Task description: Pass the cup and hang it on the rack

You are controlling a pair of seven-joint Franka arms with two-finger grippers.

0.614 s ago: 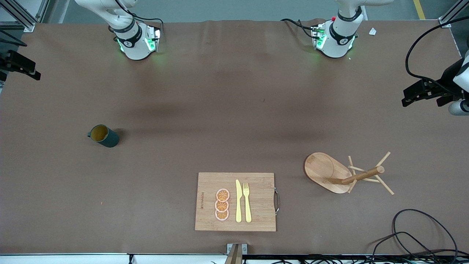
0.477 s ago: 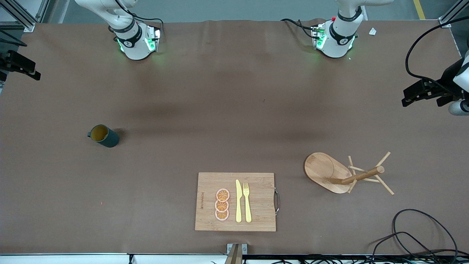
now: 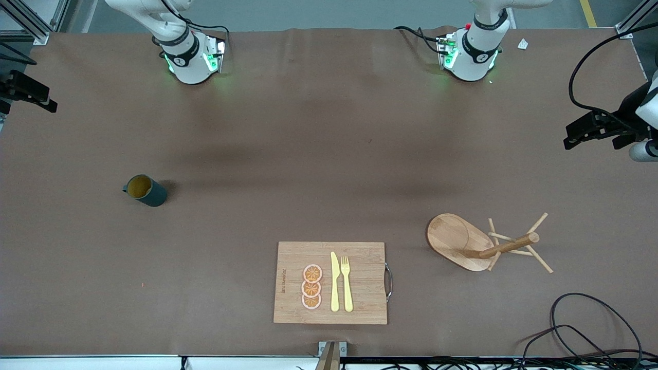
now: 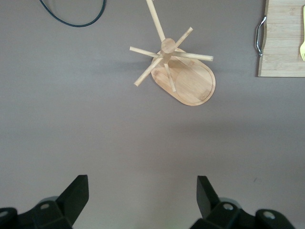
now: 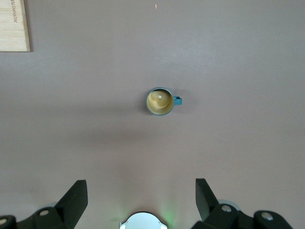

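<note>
The cup (image 3: 145, 190), dark teal-grey with a mustard-yellow inside, stands upright on the brown table toward the right arm's end; it also shows in the right wrist view (image 5: 160, 101), small handle to one side. The rack (image 3: 459, 241), a light wooden mug tree on an oval base, stands toward the left arm's end and shows in the left wrist view (image 4: 188, 78). My right gripper (image 5: 141, 187) is open and empty, high over the table near its own base, well off the cup. My left gripper (image 4: 142, 183) is open and empty, high over bare table, well off the rack.
A wooden cutting board (image 3: 362, 282) with orange slices (image 3: 311, 287), a yellow knife (image 3: 334, 282) and a fork (image 3: 346, 282) lies at the table edge nearest the front camera. Black cables (image 3: 581, 329) lie near the rack. My black grippers (image 3: 596, 131) stick in at the table ends.
</note>
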